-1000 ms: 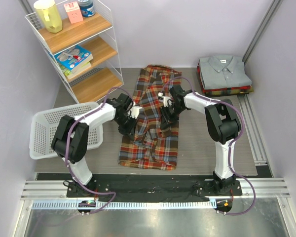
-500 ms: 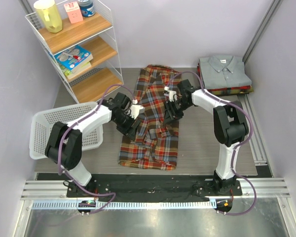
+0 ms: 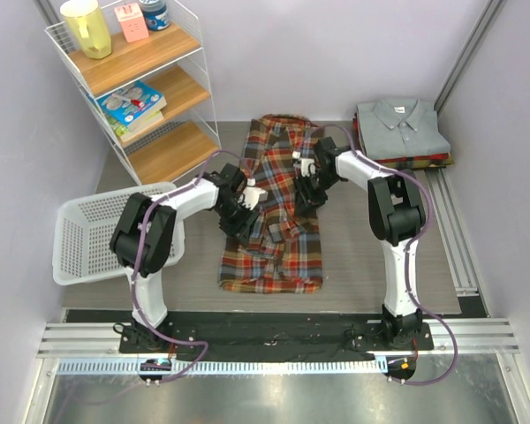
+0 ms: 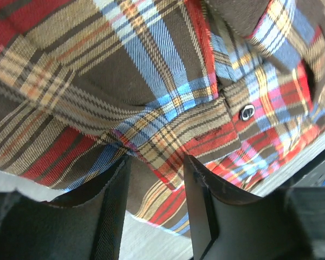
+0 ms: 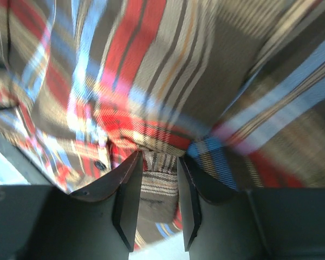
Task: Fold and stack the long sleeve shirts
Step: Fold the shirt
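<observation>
No writing can be read: the print on the pink carton, the blue can and the book on the white wire shelf unit at far left is too small. In front of the unit, the white plastic basket stands at the left edge of the grey mat, with a strip of bare mat between it and the plaid flannel shirt. The left gripper sits on the shirt's left half and has moved inward since a second ago. Its fingers stand apart, with a plaid fold beside a dark button hanging into the gap and not pinched. The shirt lies lengthwise down the mat centre, collar toward the back wall. Its hem is near the black base rail and has drawn in slightly from the left. The right gripper rests on the shirt's right half, farther back than before. Cloth fills the narrow gap between its fingers, and I cannot tell whether it is clamped. Open mat separates the shirt from the folded stack, topped by the grey collared shirt, at the back right corner.
</observation>
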`<action>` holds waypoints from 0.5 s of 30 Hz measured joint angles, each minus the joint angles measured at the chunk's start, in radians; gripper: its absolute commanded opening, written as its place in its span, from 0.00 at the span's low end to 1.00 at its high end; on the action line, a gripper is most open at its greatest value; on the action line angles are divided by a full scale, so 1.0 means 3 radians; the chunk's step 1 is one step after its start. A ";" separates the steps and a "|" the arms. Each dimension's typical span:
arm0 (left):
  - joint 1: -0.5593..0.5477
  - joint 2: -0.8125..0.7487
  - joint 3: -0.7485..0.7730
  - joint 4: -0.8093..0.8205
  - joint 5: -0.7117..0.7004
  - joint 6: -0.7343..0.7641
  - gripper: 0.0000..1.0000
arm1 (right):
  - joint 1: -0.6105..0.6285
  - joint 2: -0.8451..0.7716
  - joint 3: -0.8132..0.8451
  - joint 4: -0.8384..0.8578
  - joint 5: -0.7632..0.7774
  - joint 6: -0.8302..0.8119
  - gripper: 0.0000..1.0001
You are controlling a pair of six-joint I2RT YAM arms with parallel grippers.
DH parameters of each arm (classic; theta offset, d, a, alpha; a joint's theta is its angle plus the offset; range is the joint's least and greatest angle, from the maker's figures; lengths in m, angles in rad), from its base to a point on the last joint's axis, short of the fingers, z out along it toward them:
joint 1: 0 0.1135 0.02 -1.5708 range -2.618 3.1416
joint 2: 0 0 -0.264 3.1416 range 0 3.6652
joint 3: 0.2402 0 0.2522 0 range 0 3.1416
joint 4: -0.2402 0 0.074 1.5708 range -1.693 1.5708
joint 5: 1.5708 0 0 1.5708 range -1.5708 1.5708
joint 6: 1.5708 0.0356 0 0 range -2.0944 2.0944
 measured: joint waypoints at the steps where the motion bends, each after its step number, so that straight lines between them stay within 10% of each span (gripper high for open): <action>1: 0.0000 0.0060 0.0078 0.0001 0.0023 -0.0029 0.48 | -0.0020 0.0062 0.0112 -0.0028 0.0001 -0.0013 0.42; 11: 0.0000 -0.0348 -0.0141 0.0071 0.0215 0.0470 0.71 | -0.0271 -0.0284 -0.0036 -0.0156 0.0064 -0.0849 0.64; 13: 0.0003 -0.0805 -0.0355 0.0037 0.0251 0.0726 0.99 | -0.0264 -0.0744 -0.0369 -0.0212 0.0086 -0.1129 0.81; 15: 0.0003 -0.1406 -0.0530 0.0036 0.0296 0.0956 1.00 | -0.0249 -0.1415 -0.0696 -0.0186 0.0112 -0.1504 1.00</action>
